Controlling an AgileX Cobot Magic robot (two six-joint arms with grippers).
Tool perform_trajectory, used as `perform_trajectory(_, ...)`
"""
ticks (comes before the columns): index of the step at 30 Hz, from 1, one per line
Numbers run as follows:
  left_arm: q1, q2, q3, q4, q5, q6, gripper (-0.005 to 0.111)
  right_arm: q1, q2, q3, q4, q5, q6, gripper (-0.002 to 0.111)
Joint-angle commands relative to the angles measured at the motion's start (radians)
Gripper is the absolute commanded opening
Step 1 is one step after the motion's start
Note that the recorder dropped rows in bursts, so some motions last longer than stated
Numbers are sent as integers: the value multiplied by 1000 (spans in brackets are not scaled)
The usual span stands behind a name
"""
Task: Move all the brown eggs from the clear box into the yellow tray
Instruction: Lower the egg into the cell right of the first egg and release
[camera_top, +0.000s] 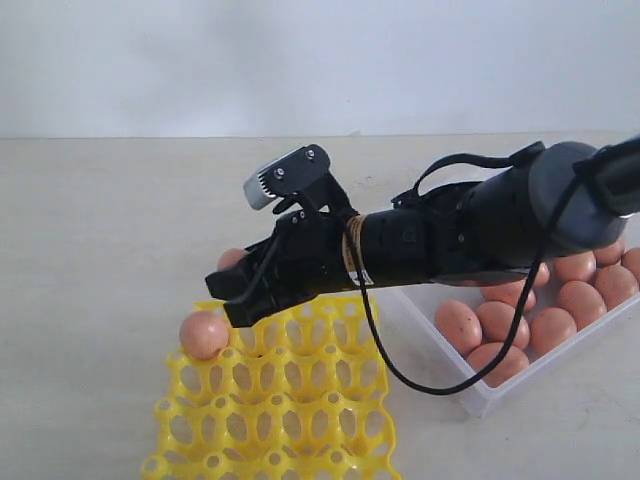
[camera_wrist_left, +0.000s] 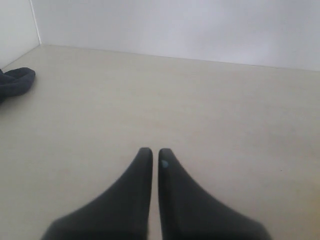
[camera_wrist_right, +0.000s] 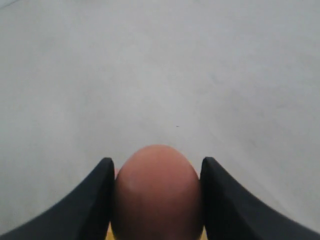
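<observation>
My right gripper (camera_wrist_right: 156, 165) is shut on a brown egg (camera_wrist_right: 157, 195), which fills the gap between both fingers. In the exterior view this gripper (camera_top: 232, 292) reaches across to the far left corner of the yellow tray (camera_top: 300, 400), and the held egg (camera_top: 231, 258) peeks out behind its fingers. Another brown egg (camera_top: 204, 335) sits in the tray's far left socket, just below the gripper. Several brown eggs (camera_top: 500, 322) lie in the clear box (camera_top: 470, 393) at the right, partly hidden by the arm. My left gripper (camera_wrist_left: 151, 152) is shut on nothing, over bare table.
The right arm's black cable (camera_top: 400, 375) hangs in a loop over the gap between tray and box. A dark object (camera_wrist_left: 15, 82) lies at the table's edge in the left wrist view. A pale wall stands behind the table.
</observation>
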Motion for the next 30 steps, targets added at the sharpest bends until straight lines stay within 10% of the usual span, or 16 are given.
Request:
perform_trajectory(1, -9, -3, 4, 0, -3, 4, 4, -2, 21, 1, -53, -55, 50, 0)
perform_trajectory(30, -9, -3, 4, 0, -3, 4, 4, -2, 28, 1, -261, 56, 190, 2)
